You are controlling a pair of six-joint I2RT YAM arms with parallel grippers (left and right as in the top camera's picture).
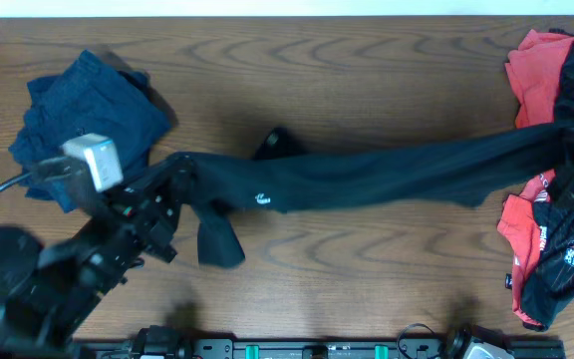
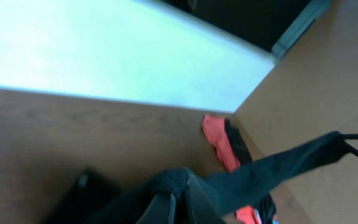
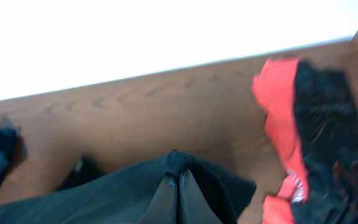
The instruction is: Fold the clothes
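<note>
A black garment (image 1: 367, 175) hangs stretched in a long band across the table between my two grippers. My left gripper (image 1: 179, 179) is shut on its left end, and a loose flap (image 1: 219, 242) hangs down beside it. In the left wrist view the fingers (image 2: 182, 191) pinch a bunched black edge (image 2: 173, 180). My right gripper (image 1: 569, 133) is shut on the right end. In the right wrist view the fingers (image 3: 179, 182) pinch the black cloth (image 3: 178, 162).
A folded dark blue garment (image 1: 88, 110) lies at the back left, under my left arm. A pile of red and black clothes (image 1: 546, 229) lies along the right edge; it also shows in the right wrist view (image 3: 281, 124). The wooden table (image 1: 367, 80) runs behind the garment.
</note>
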